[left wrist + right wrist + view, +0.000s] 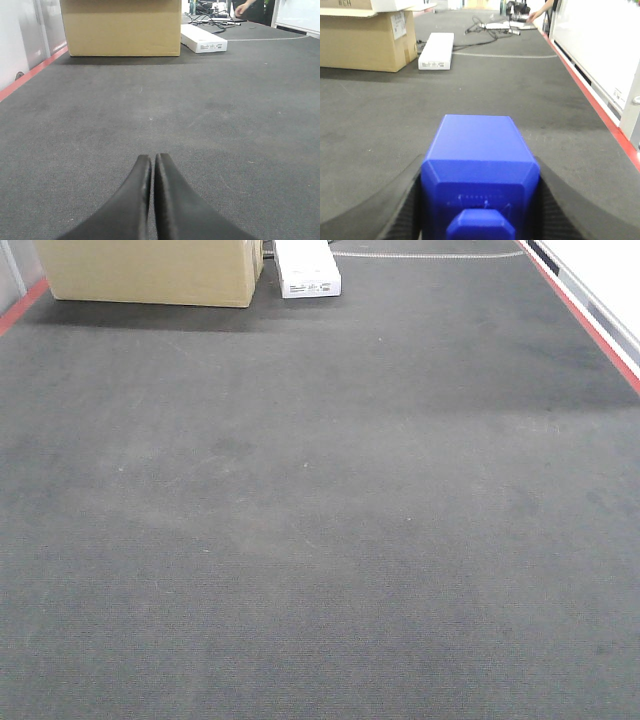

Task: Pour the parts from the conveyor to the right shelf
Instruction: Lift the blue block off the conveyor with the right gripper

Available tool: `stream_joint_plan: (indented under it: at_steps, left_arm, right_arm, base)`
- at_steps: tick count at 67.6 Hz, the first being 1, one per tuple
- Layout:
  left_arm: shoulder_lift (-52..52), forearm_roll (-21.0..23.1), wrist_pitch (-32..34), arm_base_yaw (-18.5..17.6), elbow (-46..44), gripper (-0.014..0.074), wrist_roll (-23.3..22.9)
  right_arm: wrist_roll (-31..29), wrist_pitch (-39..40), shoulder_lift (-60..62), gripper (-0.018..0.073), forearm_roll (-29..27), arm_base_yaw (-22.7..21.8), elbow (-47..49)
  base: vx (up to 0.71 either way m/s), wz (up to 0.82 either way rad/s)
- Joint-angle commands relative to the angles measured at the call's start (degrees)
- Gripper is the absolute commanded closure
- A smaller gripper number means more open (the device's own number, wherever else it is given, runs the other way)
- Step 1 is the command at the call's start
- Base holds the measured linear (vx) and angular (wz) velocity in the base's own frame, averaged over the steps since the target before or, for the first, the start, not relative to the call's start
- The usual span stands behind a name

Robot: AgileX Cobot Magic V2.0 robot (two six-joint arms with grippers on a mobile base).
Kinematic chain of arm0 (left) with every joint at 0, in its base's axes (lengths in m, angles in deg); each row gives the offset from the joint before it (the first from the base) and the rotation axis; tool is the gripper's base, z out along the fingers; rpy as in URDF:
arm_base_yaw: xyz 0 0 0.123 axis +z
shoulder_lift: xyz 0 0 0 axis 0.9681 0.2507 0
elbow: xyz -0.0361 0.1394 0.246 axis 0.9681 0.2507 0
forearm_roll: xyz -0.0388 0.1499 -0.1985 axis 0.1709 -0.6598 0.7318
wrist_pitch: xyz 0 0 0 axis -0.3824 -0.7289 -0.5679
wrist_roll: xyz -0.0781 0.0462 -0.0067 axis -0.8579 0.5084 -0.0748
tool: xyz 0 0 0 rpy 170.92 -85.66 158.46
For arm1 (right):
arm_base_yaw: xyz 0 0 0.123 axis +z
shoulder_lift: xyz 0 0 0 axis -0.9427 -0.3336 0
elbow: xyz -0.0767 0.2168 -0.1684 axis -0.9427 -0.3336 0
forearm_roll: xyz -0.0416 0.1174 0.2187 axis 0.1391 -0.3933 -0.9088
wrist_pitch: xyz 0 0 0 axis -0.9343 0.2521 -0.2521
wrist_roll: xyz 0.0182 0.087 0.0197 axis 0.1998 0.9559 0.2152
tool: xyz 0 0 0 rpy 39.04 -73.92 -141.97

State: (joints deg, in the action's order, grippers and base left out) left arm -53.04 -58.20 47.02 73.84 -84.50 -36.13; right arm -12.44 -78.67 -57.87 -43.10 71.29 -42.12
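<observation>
Front view: wide grey conveyor (320,540), belt bare across most of the frame, red edge on either side. A cardboard box (150,270) and a flat white carton (308,268) stand at the far end. No arm or part shows in this view.

Right gripper (480,195): fingers spread to the width of the blue block (477,150) and clamped on its two sides. The block sits squarely between them, its small knob facing the camera. Belt stretches out beyond it. The block is lifted clear of the belt.

Left gripper (151,162): fingers pressed together, tips touching, nothing between them. It hangs low over bare belt, pointing at the cardboard box.

A person's hand (245,7) is just visible at the far end, near some cables.

Progress, as I judge it: the part is grasped, so the pick-up looks done. The right shelf is in none of the views, so the carry to it and the tipping of the part into a bin are all left to do. Task reads as early, less than half through.
</observation>
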Motion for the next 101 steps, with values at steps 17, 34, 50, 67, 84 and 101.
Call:
stream_joint_plan:
  at_steps: [17,34,50,67,84,101]
  left_arm:
    - [-0.19,0.00,4.12,-0.28,-1.08,0.0603,-0.42]
    - [-0.19,0.00,4.12,-0.28,-1.08,0.0603,-0.42]
    - [-0.19,0.00,4.12,-0.28,-1.08,0.0603,-0.42]
    - [-0.19,0.00,4.12,-0.28,-1.08,0.0603,-0.42]
    - [-0.19,0.00,4.12,-0.28,-1.08,0.0603,-0.42]
    - [-0.19,0.00,4.12,-0.28,-1.08,0.0603,-0.42]
  right_arm:
    - [-0.68,4.61,5.27,0.0568,-0.03,-0.36,-2.36]
    - [-0.68,4.42,5.27,0.0568,-0.03,-0.36,-2.36]
    - [-0.68,4.42,5.27,0.0568,-0.03,-0.36,-2.36]
    - [-0.68,4.42,5.27,0.0568,-0.03,-0.36,-2.36]
    - [-0.68,4.42,5.27,0.0568,-0.03,-0.36,-2.36]
    - [-0.68,4.37,5.27,0.0568,0.03,-0.36,-2.36]
  base:
    - [0.00,0.00]
    - [0.00,0.00]
    - [0.00,0.00]
    - [0.00,0.00]
    - [-0.02,0.00]
    - [-0.21,0.02]
